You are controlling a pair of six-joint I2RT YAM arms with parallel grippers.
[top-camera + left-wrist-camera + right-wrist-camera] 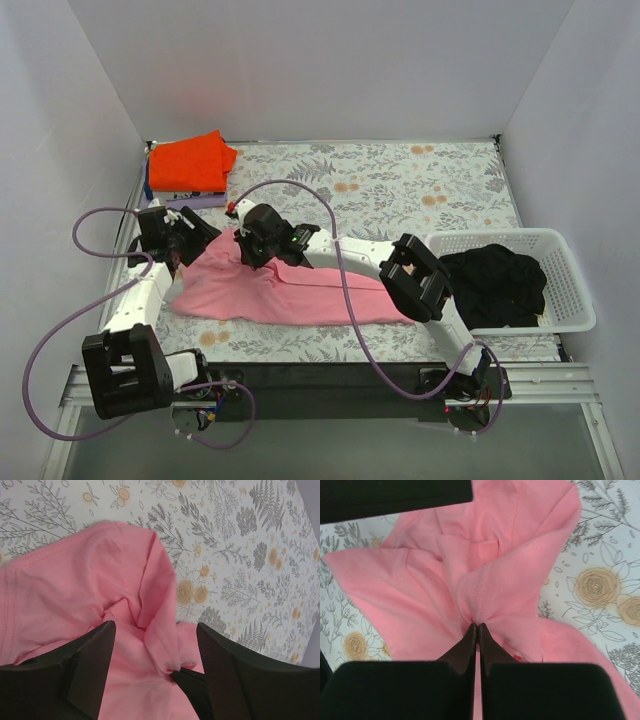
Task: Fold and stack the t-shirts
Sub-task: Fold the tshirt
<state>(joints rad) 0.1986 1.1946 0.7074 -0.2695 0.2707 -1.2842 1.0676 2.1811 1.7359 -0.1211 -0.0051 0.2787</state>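
Note:
A light pink t-shirt [300,292] lies crumpled on the flowered tablecloth, left of the middle. My right gripper [476,626] is shut on a bunched fold of the t-shirt [485,580] at a stitched seam, near the shirt's upper left end [245,238]. My left gripper [155,630] stands open just beside it, its two fingers held above the same pink cloth [100,580] without pinching it. In the top view the left gripper [185,238] is at the shirt's left edge. A folded orange-red t-shirt [190,160] rests at the back left corner.
A white mesh basket [565,285] at the right edge holds a black garment [495,280]. A lavender item [198,199] shows under the orange shirt. White walls enclose the table on three sides. Purple cables loop from both arms.

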